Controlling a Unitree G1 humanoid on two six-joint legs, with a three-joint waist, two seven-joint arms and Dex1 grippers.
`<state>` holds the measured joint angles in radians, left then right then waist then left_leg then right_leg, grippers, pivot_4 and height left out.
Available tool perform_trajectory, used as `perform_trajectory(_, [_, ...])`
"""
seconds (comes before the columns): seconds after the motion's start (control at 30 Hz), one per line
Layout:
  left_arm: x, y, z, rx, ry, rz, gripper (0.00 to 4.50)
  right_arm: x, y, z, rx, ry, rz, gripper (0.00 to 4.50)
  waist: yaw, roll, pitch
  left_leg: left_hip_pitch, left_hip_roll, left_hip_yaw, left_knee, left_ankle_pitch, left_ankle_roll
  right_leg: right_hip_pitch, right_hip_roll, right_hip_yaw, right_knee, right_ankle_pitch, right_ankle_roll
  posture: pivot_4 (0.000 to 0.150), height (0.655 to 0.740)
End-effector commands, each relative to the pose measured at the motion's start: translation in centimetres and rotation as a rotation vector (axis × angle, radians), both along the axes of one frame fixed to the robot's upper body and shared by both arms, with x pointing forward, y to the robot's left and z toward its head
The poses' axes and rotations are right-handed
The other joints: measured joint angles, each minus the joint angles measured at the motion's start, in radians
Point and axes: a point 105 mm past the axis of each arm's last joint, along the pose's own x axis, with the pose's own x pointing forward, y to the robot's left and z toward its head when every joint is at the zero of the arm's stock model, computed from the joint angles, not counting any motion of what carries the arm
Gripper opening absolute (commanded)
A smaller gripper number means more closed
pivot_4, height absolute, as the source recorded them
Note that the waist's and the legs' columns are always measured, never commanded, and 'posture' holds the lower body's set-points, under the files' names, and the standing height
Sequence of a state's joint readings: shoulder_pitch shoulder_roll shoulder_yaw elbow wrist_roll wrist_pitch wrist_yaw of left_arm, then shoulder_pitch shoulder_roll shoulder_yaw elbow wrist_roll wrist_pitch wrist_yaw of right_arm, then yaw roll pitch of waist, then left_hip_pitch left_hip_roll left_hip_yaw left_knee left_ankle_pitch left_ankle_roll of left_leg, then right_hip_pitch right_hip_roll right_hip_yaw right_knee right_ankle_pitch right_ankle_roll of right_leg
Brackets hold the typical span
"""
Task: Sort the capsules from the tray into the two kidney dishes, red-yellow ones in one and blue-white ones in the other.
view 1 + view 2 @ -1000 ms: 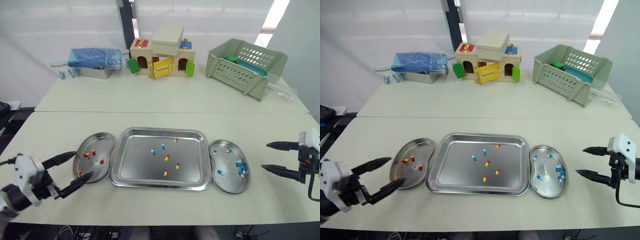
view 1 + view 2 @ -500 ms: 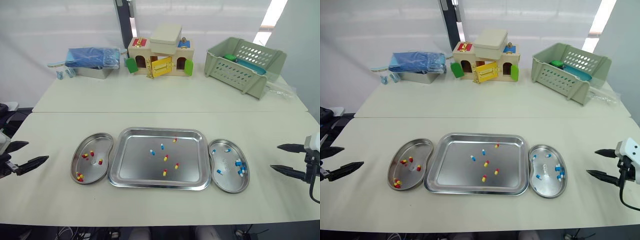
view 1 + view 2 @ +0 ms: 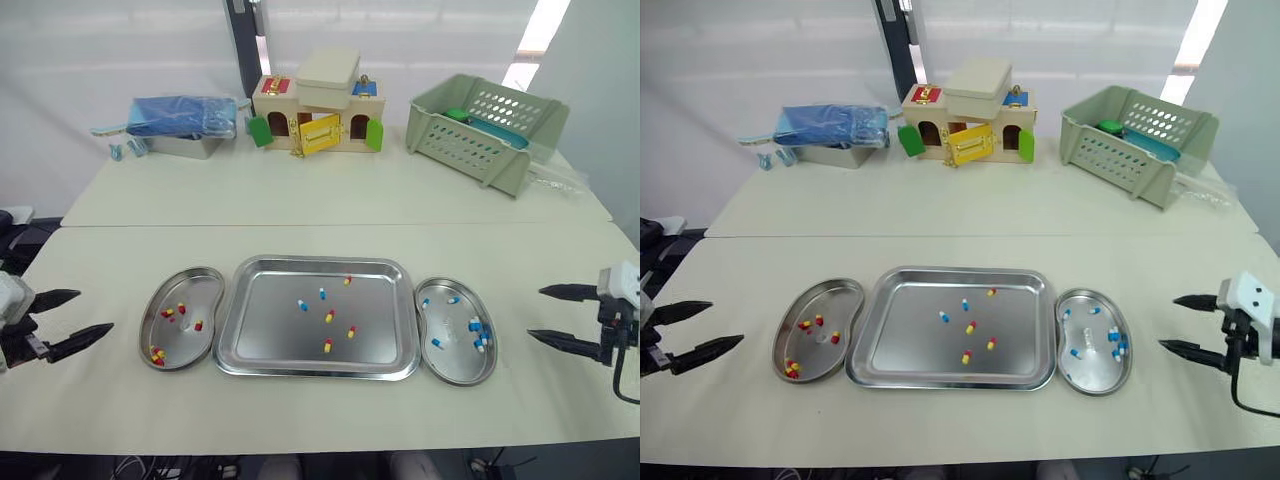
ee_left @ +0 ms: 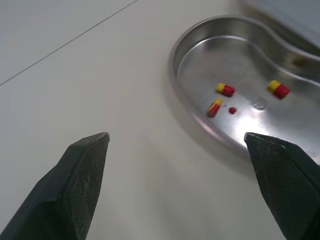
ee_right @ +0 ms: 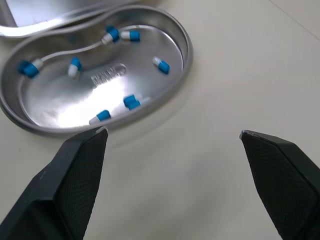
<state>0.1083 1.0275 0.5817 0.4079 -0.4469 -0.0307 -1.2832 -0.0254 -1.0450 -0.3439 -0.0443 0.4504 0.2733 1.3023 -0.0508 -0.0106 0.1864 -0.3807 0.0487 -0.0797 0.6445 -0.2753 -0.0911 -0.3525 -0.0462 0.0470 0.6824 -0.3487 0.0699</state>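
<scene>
- Left gripper (image 3: 95,311) hovered low over the cream table (image 3: 330,200), its two black fingers spread wide and nothing between them.
- Just ahead of its fingertips, towards the middle of the table, sat the left-hand steel kidney dish (image 3: 207,289). They were near each other but not touching.
- In that dish lay a handful of red-and-yellow capsules (image 3: 198,325). The left wrist view caught three of them right off the fingertips.
- Beyond that dish from the left gripper, and tight against its far side, lay the shiny rectangular steel tray (image 3: 315,263).
- Six capsules lay loose in the tray: two blue-and-white capsules (image 3: 302,305) and four more red-and-yellow ones, scattered about its middle.
- Right gripper (image 3: 534,313) was over on the other flank, jaws gaping as well, holding nothing, fingertips aimed in at the centre.
- Just off those fingertips was the right-hand steel kidney dish (image 3: 457,376), with a strip of bare table between them.
- That dish carried the blue-and-white lot, several of them, clear in the right wrist view.
- From the right gripper, the tray came next past this dish, snug against it.
- Well beyond both grippers, along the far edge of the table, stood a blue plastic-wrapped bundle (image 3: 180,113), a wooden toy house (image 3: 315,110) and a pale green plastic basket (image 3: 485,130).
</scene>
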Motion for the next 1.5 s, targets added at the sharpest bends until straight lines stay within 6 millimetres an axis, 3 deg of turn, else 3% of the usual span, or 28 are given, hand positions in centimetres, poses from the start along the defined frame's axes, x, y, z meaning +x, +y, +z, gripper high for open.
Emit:
perform_trajectory(0.03, [-1.3, -2.1, 0.9, -0.005, -0.074, -0.114, 4.50, 0.2, 3.8, 1.7, 0.025, -0.057, 0.084, 4.47, -0.004, 0.000, 0.000, 0.000, 0.000, 0.000, 0.000, 0.000, 0.000, 0.000, 0.000, 0.000, 0.000, 0.000, 0.000, 0.150, 0.7400])
perform_trajectory(0.17, [-4.0, -8.4, -0.5, -0.165, -0.154, -0.251, 4.50, 0.6, 10.4, 2.6, 0.100, -0.005, 0.224, 4.47, -0.006, -0.001, 0.000, 0.000, 0.000, 0.002, 0.001, 0.000, 0.000, 0.000, -0.002, 0.001, 0.000, 0.000, 0.000, 0.150, 0.7400])
perform_trajectory(0.3, [-6.4, -12.5, -1.9, -0.270, -0.212, -0.287, 4.50, 1.8, 15.7, 2.1, 0.111, 0.014, 0.256, 4.47, 0.001, -0.004, -0.001, -0.001, 0.000, 0.000, 0.001, 0.000, 0.000, 0.000, -0.002, -0.001, -0.001, 0.000, 0.000, 0.150, 0.7400])
perform_trajectory(0.4, [-7.6, -14.4, -2.6, -0.330, -0.332, -0.262, 4.50, 2.5, 19.5, 1.1, 0.122, 0.043, 0.269, 4.47, 0.010, -0.005, -0.002, -0.001, -0.001, 0.000, 0.002, 0.000, 0.000, 0.000, -0.002, -0.001, -0.001, 0.000, 0.000, 0.150, 0.7400])
perform_trajectory(0.67, [-9.0, -16.6, -4.5, -0.397, -0.470, -0.123, 4.50, 3.7, 26.2, -0.4, 0.099, 0.047, 0.256, 4.47, 0.007, -0.004, -0.002, -0.002, -0.004, 0.002, 0.002, 0.000, 0.000, -0.001, -0.005, 0.002, -0.003, 0.001, 0.002, 0.150, 0.7400])
perform_trajectory(0.83, [-8.9, -17.6, -5.3, -0.411, -0.480, -0.057, 4.50, 4.0, 28.9, -1.5, 0.048, 0.018, 0.261, 4.31, -0.013, -0.004, -0.002, -0.003, -0.006, 0.004, 0.001, -0.001, 0.001, -0.003, -0.007, 0.005, -0.005, 0.002, 0.004, 0.150, 0.7400])
perform_trajectory(0.9, [-8.8, -17.9, -5.1, -0.421, -0.490, -0.036, 4.50, 4.2, 29.4, -2.0, 0.016, 0.004, 0.260, 3.89, -0.019, -0.004, -0.002, -0.003, -0.006, 0.005, 0.001, -0.001, 0.001, -0.003, -0.007, 0.006, -0.004, 0.002, 0.004, 0.150, 0.7400])
perform_trajectory(1.03, [-8.8, -18.4, -4.7, -0.433, -0.498, -0.015, 4.50, 4.5, 30.1, -2.7, -0.019, -0.001, 0.250, 2.54, -0.029, -0.004, -0.002, -0.003, -0.006, 0.007, 0.001, -0.001, 0.002, -0.005, -0.007, 0.010, -0.004, 0.002, 0.005, 0.150, 0.7400])
perform_trajectory(1.5, [-8.5, -18.6, -4.2, -0.434, -0.472, -0.015, 4.50, 5.0, 32.6, -3.4, 0.005, 0.002, 0.238, 2.54, -0.030, -0.004, -0.003, -0.002, -0.003, 0.003, 0.001, -0.001, 0.002, -0.005, -0.002, 0.007, -0.001, 0.002, 0.004, 0.150, 0.7400])
